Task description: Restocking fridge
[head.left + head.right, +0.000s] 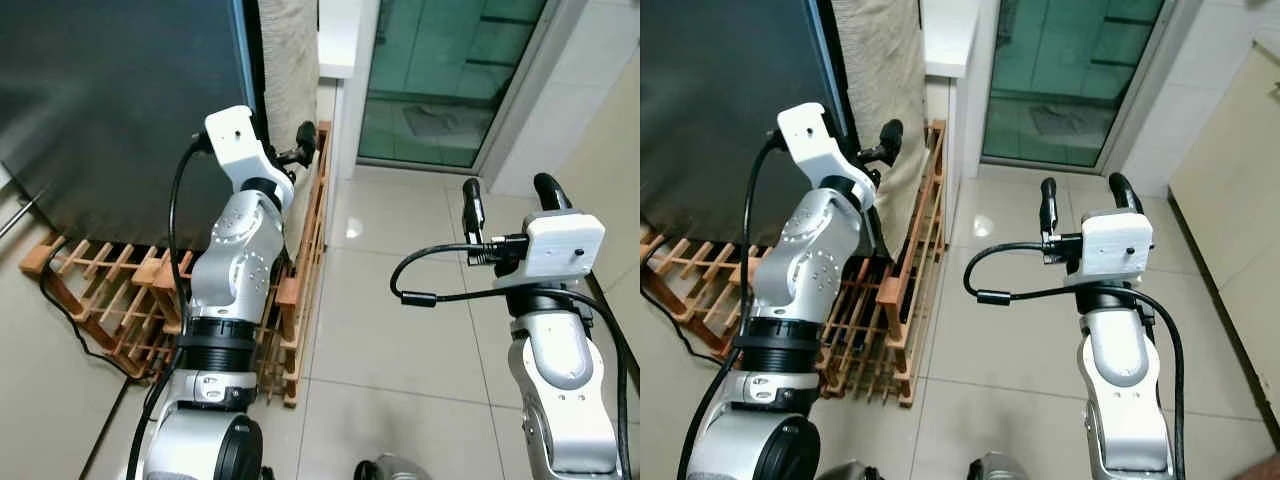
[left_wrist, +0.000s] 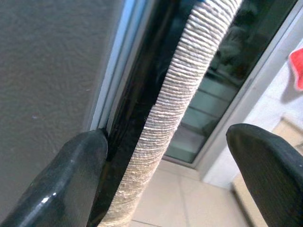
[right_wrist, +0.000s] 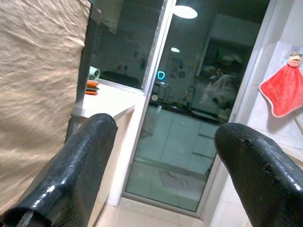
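Pale floor tiles [image 1: 400,300] run to a green glass door [image 1: 440,70]. Left gripper [image 2: 165,156], jaws spread, straddles the beige rope-wrapped handle [image 2: 184,94] beside the dark fridge door [image 1: 110,100], above a wooden lattice rack [image 1: 300,250]. Right gripper [image 1: 508,200] is released, nothing between its jaws.

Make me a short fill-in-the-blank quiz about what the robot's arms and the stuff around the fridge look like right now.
1. The left claw has its fingers spread around the fridge's rope-wrapped ____.
2. The wooden rack lying on the floor is beside the ____ arm.
3. The right claw is ____, holding nothing, over the tiled floor.
4. In the right wrist view, a ____ cloth hangs on the wall.

Missing words: handle; left; open; red
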You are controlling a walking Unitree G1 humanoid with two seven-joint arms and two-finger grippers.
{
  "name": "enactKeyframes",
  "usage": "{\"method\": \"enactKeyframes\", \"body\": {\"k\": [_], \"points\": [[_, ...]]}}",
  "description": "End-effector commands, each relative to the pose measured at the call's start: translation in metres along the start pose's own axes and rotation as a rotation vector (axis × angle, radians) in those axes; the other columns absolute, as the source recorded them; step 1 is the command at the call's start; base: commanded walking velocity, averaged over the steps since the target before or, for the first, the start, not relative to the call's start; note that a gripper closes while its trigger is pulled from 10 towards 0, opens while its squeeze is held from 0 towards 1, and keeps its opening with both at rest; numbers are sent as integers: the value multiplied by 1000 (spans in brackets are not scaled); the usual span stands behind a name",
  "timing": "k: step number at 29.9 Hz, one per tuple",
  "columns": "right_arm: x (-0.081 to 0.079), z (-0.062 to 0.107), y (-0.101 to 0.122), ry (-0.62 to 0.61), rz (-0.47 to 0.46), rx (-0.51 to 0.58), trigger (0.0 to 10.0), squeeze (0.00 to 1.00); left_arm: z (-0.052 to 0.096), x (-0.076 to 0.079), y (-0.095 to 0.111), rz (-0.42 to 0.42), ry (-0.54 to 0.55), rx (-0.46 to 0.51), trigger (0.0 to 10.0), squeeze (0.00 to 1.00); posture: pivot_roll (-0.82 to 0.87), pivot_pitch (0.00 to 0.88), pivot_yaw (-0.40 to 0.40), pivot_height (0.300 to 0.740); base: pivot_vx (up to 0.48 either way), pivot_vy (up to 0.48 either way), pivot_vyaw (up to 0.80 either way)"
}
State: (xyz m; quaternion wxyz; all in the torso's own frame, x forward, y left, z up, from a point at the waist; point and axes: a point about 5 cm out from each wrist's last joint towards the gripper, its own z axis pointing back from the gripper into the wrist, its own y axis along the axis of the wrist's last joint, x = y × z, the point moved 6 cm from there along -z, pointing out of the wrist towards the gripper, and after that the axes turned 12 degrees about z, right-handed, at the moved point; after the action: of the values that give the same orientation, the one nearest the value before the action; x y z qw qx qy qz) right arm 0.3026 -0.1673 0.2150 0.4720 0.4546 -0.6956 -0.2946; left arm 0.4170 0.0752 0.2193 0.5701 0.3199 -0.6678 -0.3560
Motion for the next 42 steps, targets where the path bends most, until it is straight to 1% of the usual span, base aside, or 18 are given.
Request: {"method": "enactKeyframes", "body": {"k": [1, 3, 6, 9, 10, 11, 15, 17, 20, 23, 27, 28, 29, 30, 32, 34, 38, 42], "points": [[3, -2, 2, -11, 11, 6, 10000, 0, -5, 33, 24, 1, -74, 93, 10000, 0, -216, 14, 3, 711, 0, 0, 0], [3, -2, 3, -12, 12, 10, 10000, 0, -5, 36, 18, 31, -76, 66, 10000, 0, -218, 15, 5, 711, 0, 0, 0], [3, -3, 4, -14, 12, 14, 10000, 0, 0, 57, 6, 184, -178, -8, 10000, 0, -218, 15, 5, 711, 0, 0, 0], [2, -3, 5, -11, 9, 16, 10000, 0, 8, 81, 3, 282, -302, -49, 10000, 0, -216, 20, 3, 711, 0, 0, 0], [2, -3, 5, -11, 9, 16, 10000, 0, 8, 81, 3, 282, -302, -49, 10000, 0, -216, 20, 3, 711, 0, 0, 0], [0, -4, 5, -7, 7, 18, 10000, 0, 17, 100, 3, 329, -402, -72, 10000, 0, -211, 19, -4, 711, 0, 0, 0], [-1, -5, 5, -1, 6, 21, 10000, 0, 29, 121, 4, 381, -513, -101, 10000, 0, -211, 16, -6, 711, 0, 0, 0], [0, -6, 5, 0, 7, 23, 10000, 0, 40, 138, 8, 468, -630, -143, 10000, 0, -210, 11, -4, 711, 0, 0, 0], [2, -7, 5, -2, 9, 26, 10000, 0, 41, 138, 11, 476, -654, -159, 10000, 0, -206, 2, -5, 711, 0, 0, 0], [3, -9, 5, -5, 11, 30, 10000, 0, 30, 110, 11, 353, -541, -116, 10000, 0, -200, 0, 1, 711, 0, 0, 0], [0, -13, 8, -11, 1, 43, 10000, 0, 17, 58, 15, 130, -353, -39, 10000, 0, -184, 0, 8, 711, 0, 0, 0], [0, -13, 8, -11, 1, 43, 10000, 0, 17, 58, 15, 130, -353, -39, 10000, 0, -184, 0, 8, 711, 0, 0, 0], [-1, -14, 8, -12, -6, 46, 10000, 0, 15, 39, 18, 88, -273, -17, 10000, 0, -179, 0, 9, 711, 0, 0, 0], [-1, -14, 8, -12, -6, 46, 10000, 0, 15, 39, 18, 88, -273, -17, 10000, 0, -179, 0, 9, 711, 0, 0, 0], [-1, -14, 7, -18, -25, 40, 10000, 0, 16, 15, 23, -1, -176, 23, 10000, 0, -167, 2, 13, 711, 0, 0, 0], [-1, -5, -2, 7, -88, -11, 10000, 0, 30, -31, 38, -95, -35, 75, 10000, 0, -150, 10, 15, 711, 0, 0, 0], [-3, 9, -14, 47, -92, -55, 10000, 0, 46, -43, 57, -171, -26, 130, 10000, 0, -146, 8, 8, 711, 0, 0, 0], [13, 15, -21, -1, -73, -84, 10000, 0, 64, -43, 73, -248, -54, 200, 10000, 0, -136, 0, -2, 711, 0, 0, 0]]}}
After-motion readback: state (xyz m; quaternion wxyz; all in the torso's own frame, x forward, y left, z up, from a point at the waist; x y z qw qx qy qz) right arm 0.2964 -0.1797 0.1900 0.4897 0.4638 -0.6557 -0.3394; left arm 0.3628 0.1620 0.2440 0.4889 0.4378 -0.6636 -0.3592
